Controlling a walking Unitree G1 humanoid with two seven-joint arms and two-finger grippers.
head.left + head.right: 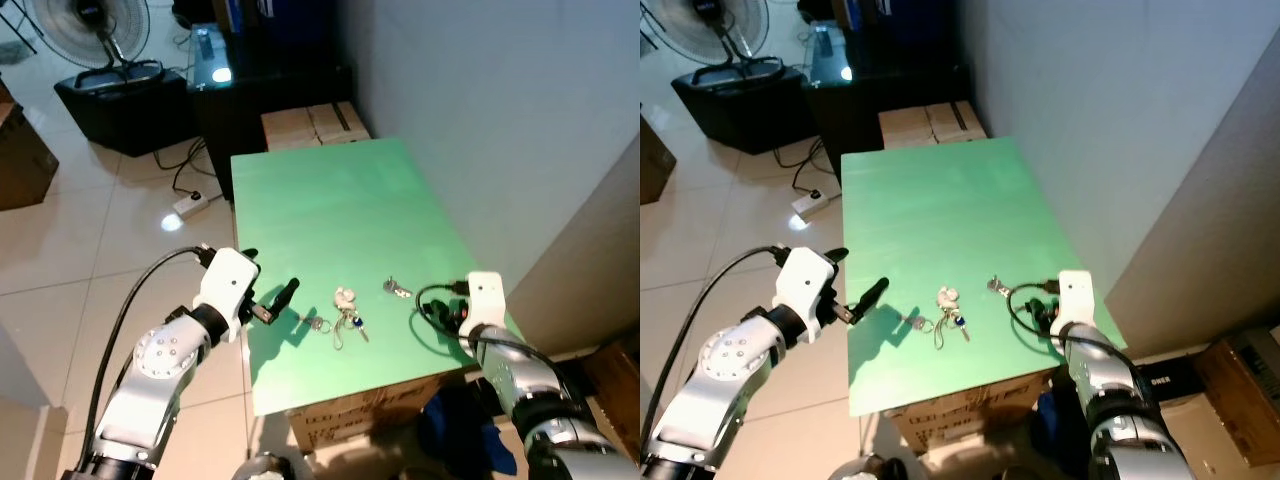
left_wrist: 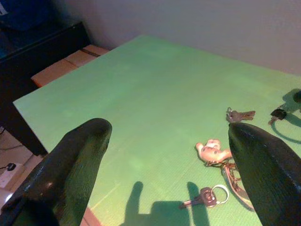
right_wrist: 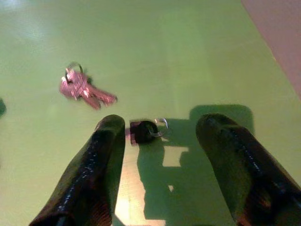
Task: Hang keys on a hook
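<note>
A green table fills the frame's centre. Near its lower edge lie a key bunch with a pale charm, two small keys and a black fob.

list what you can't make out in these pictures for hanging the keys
- Hook: the head views give only plain wall beside the green table, so where the keys go cannot be told.
- Keychain bunch: too small in the head views to count keys; in the left wrist view a finger covers part of it.
- Right pincer: in the head views its wrist housing hides the fingers.
</note>
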